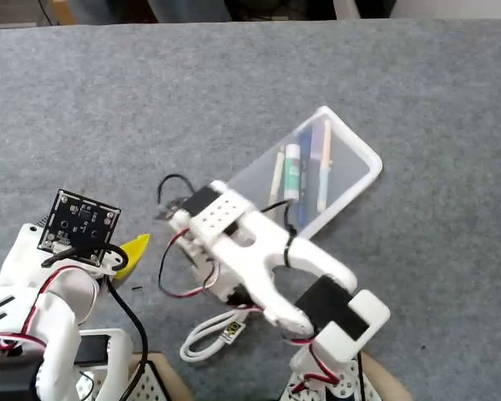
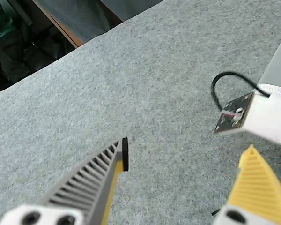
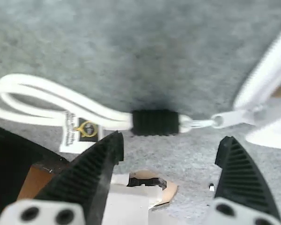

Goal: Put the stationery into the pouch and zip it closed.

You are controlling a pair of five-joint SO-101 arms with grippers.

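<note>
A clear pouch lies slanted at mid-table with several pens inside it. Its white zipper edge and metal zipper pull show in the right wrist view. From the pull a white cord runs through a black stopper. My right gripper is open, its black fingers low over the carpet just short of the stopper and pull, holding nothing. The right arm covers the pouch's near end. Over bare carpet to the left, my left gripper is open and empty; its yellow finger shows from above.
Grey carpet covers the whole table. The right arm's camera board and black cable sit close to my left gripper. A paper tag hangs on the cord. The arm bases stand at the near edge.
</note>
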